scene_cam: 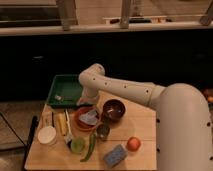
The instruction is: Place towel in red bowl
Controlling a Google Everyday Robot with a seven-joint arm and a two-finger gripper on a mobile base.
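The red bowl (80, 121) sits left of centre on the wooden table (142, 122). A pale grey towel (90, 118) lies inside it. My white arm reaches from the right over the table. My gripper (90, 106) hangs just above the bowl's far rim, right over the towel.
A green tray (66, 90) with a small utensil stands at the back left. A dark brown bowl (114, 109) is right of the red bowl. A white cup (47, 135), corn (62, 123), green cup (77, 145), green pepper (90, 146), blue sponge (115, 155), orange fruit (133, 144) and a small can (103, 131) lie in front.
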